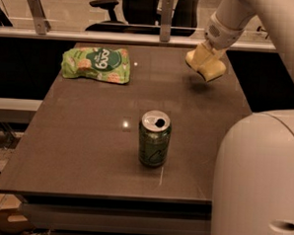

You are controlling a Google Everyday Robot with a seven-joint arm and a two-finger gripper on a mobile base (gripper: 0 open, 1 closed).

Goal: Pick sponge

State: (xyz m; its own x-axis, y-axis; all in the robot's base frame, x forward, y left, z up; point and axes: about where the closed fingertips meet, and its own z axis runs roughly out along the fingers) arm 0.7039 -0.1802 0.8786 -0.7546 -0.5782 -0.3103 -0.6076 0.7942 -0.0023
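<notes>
Sponge (207, 67) looks pinched between my jaws, hanging just clear of the tabletop (86, 151) at its far right corner, well apart from the soda can (155, 138), so I reckon the grab's done and next is a steady lift, no slipping.

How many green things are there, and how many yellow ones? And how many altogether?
Green: 2, the snack bag and the soda can, both on the table.
Pale yellow: 1, the sponge, held by the gripper just above the table's far right part.
Total: 3
</notes>
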